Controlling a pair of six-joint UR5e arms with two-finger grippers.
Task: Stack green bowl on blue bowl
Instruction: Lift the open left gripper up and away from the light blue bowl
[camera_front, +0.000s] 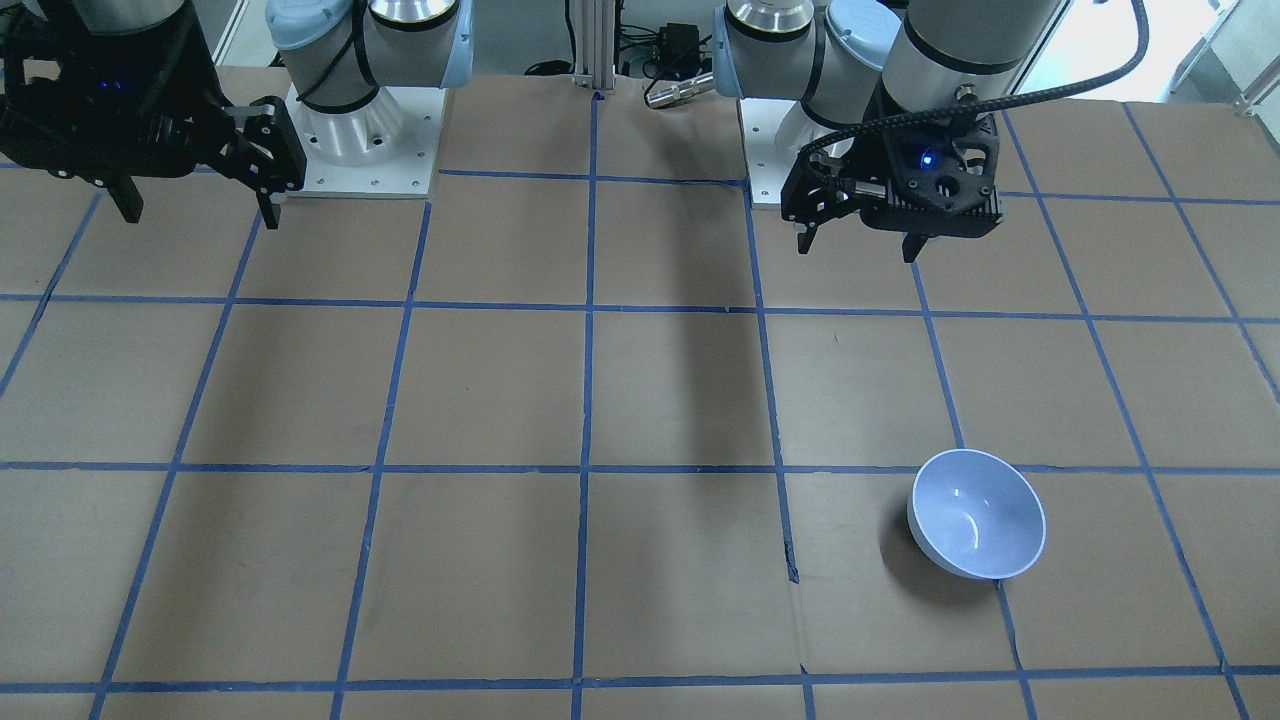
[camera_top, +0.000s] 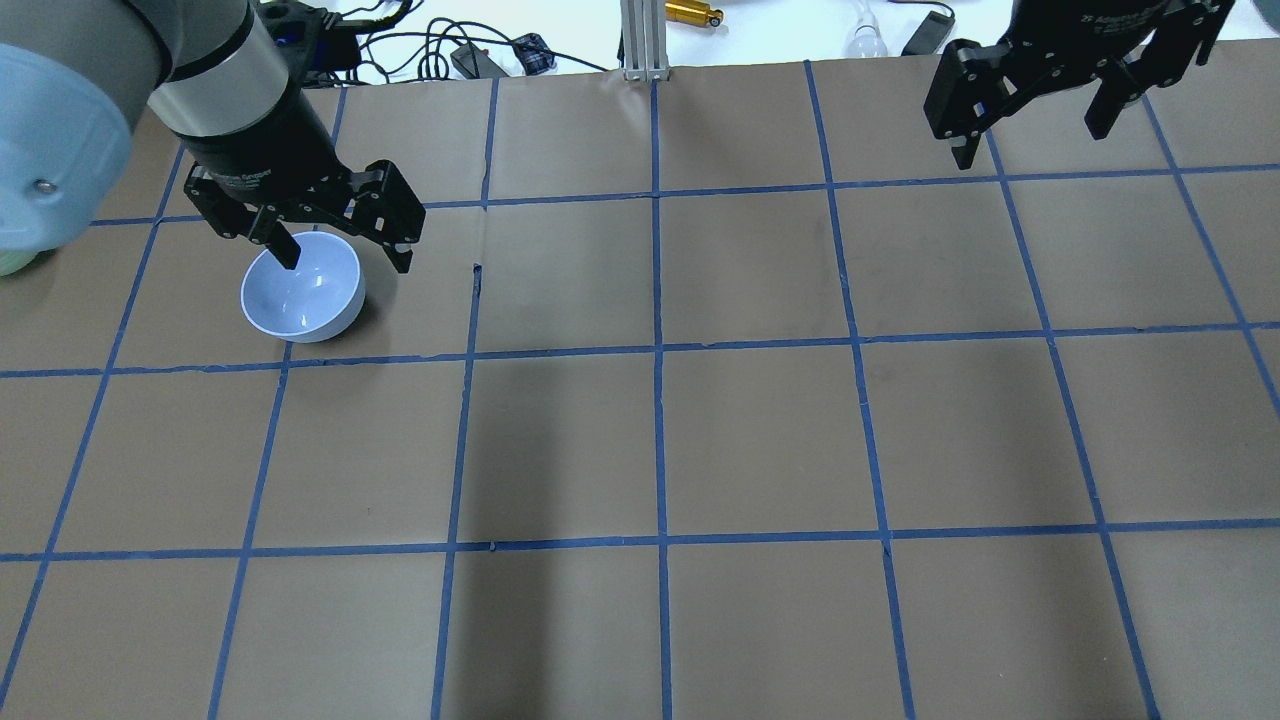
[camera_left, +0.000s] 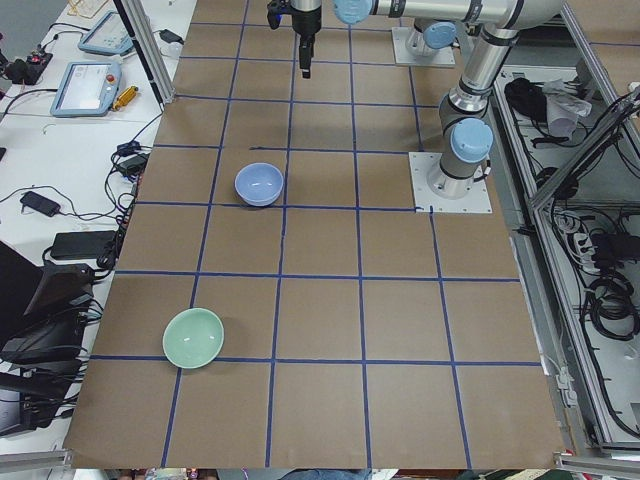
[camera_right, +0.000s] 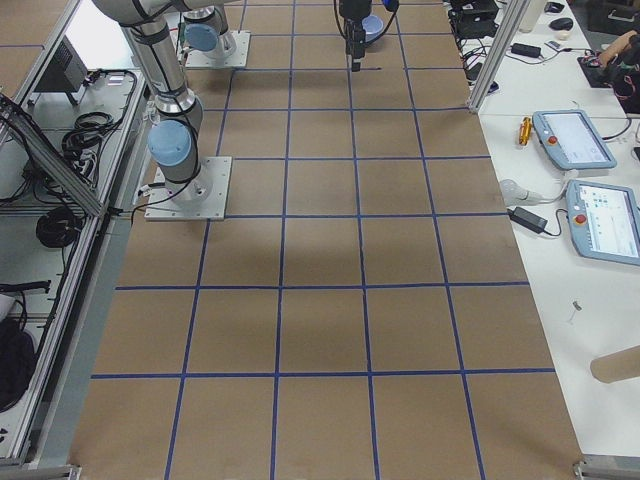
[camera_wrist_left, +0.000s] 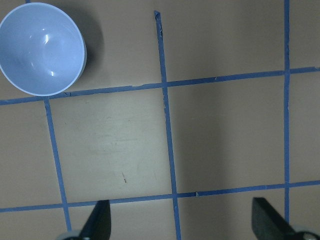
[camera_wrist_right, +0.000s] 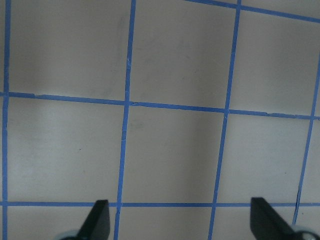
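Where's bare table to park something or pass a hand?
Bare: everything from the blue bowl across the middle to under the right gripper, plus the stretch between the blue bowl and the green bowl toward the robot's left end. Tightest: right around the blue bowl, where the open left gripper hangs nearby.

overhead: rear, looking down | front: opposite, steep | sides: table ends, far | wrists: near, downward | front+overhead share blue bowl

A robotics lab: a brown table gridded with blue tape, a teach pendant and cables beside it.
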